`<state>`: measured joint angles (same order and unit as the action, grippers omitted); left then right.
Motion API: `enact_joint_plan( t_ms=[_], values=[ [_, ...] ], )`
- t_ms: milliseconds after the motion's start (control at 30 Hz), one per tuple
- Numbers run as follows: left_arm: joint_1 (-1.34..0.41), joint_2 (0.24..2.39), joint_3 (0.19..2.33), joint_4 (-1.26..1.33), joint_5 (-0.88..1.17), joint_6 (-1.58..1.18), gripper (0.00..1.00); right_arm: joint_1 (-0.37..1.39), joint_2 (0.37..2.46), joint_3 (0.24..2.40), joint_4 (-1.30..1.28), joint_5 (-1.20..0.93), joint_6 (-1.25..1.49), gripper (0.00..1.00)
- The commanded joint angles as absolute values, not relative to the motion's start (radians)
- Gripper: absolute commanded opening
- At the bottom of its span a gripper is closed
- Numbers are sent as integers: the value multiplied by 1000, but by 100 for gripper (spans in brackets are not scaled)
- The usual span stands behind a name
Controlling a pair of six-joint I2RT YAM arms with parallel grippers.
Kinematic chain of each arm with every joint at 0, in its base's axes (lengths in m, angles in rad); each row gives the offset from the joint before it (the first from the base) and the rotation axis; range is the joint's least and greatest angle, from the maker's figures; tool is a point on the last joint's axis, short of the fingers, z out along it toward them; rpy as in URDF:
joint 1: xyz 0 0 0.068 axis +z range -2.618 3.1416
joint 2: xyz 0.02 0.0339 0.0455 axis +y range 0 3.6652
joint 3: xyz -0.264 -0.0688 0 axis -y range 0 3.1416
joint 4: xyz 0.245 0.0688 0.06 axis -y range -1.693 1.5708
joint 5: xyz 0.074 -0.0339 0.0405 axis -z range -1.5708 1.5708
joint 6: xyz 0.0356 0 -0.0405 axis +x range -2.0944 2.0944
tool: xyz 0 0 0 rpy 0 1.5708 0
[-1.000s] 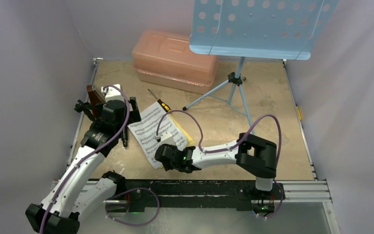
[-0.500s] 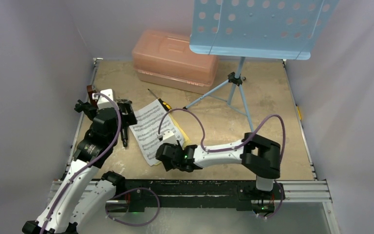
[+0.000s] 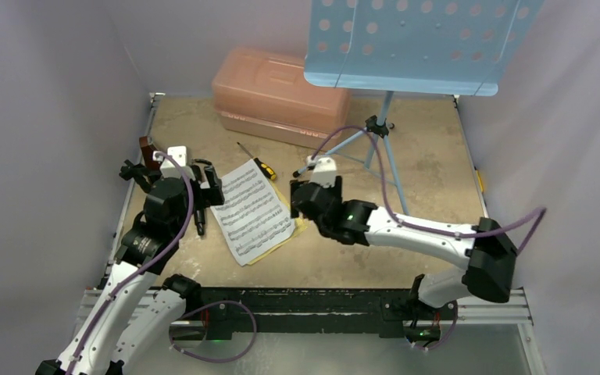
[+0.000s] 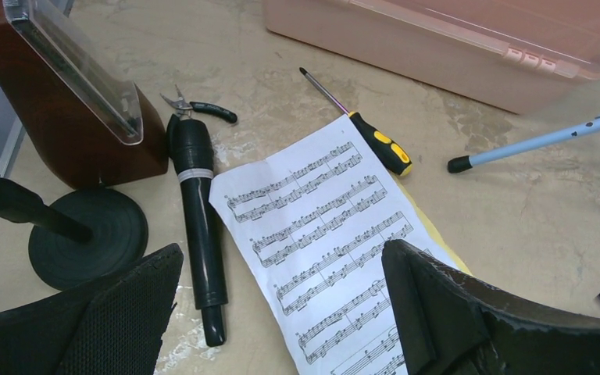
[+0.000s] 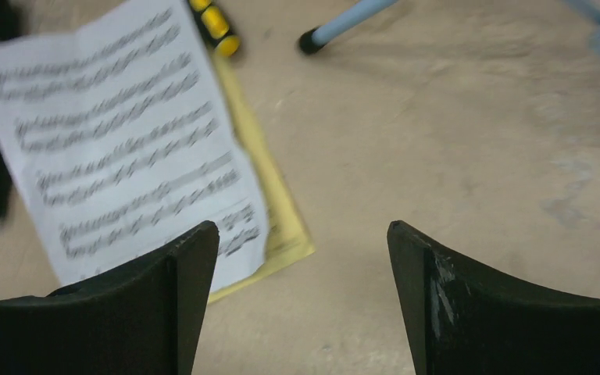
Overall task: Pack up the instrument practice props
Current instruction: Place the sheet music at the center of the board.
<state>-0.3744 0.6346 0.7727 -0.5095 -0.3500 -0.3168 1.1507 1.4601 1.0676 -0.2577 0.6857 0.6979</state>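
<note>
The light-blue music stand (image 3: 414,43) stands on its tripod (image 3: 375,129) at the back right. A white sheet-music page (image 3: 251,209) (image 4: 324,234) lies flat on a yellow page (image 3: 287,234) (image 5: 277,211). The brown metronome (image 3: 150,152) (image 4: 70,109) sits at the left edge. Beside it lie the black pipe (image 4: 199,219) and its round base (image 4: 90,234). My left gripper (image 3: 173,173) (image 4: 281,250) hovers open above the pipe and the white page. My right gripper (image 3: 305,199) (image 5: 302,226) is open and empty above bare table, just right of the pages.
The pink case (image 3: 277,94) (image 4: 453,47) sits shut at the back. A yellow-handled screwdriver (image 3: 258,162) (image 4: 375,141) and small pliers (image 4: 199,109) lie near the pages. A tripod leg (image 4: 539,141) (image 5: 344,19) reaches toward them. Walls close in on both sides.
My right gripper left the pages' near edge, swung right and back, and its jaws widened. The pages now lie uncovered. The left gripper shifted slightly.
</note>
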Motion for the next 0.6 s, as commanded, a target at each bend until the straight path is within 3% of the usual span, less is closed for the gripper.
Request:
enact_joint_plan(
  t_ms=[0, 267, 433, 567],
  values=[
    [-374, 621, 766, -466, -319, -296, 98, 1068, 1321, 1026, -259, 938, 702, 86],
    [-374, 608, 763, -471, -333, -296, 98, 915, 1186, 940, -103, 1251, 690, 94],
    [-374, 611, 763, -475, -342, -296, 98, 806, 1181, 891, 231, 1327, 457, 98],
    [-374, 603, 758, -480, -351, -298, 98, 706, 1217, 854, 532, 1272, 280, 98]
  ],
)
